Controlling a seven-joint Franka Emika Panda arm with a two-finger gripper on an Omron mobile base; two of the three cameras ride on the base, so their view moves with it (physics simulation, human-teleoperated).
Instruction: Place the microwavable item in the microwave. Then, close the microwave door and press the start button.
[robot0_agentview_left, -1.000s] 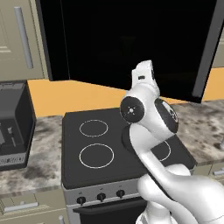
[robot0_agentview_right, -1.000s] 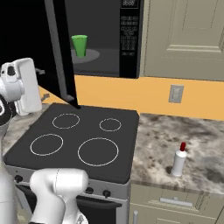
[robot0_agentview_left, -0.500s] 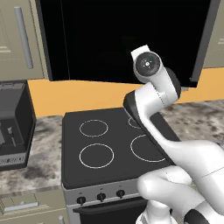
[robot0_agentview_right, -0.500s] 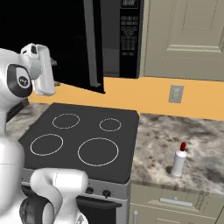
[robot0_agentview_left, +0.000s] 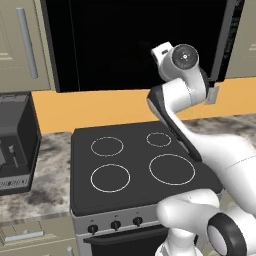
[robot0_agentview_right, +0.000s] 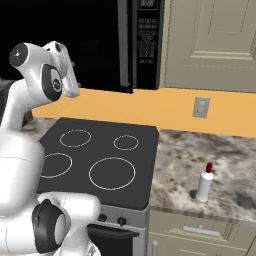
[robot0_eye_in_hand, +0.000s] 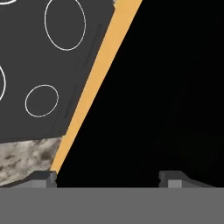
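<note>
The gripper (robot0_eye_in_hand: 107, 177), its jaws spread wide and holding nothing, hung close against the black microwave door (robot0_agentview_left: 135, 45) above the stove's (robot0_agentview_right: 100, 160) back edge.

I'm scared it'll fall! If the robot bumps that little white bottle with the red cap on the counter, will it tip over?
Probably, yes. The bottle is tall and slim on a small base, so a sideways nudge would likely topple it. Being round, it might then roll along the marbled counter.

Glossy white arm (robot0_agentview_left: 215, 150) w/ rounded segments, dark grey joint bands, round caps showing; gripper (robot0_eye_in_hand: 107, 177) fingertips (robot0_eye_in_hand: 173, 178) showing small, dark grey.
</note>
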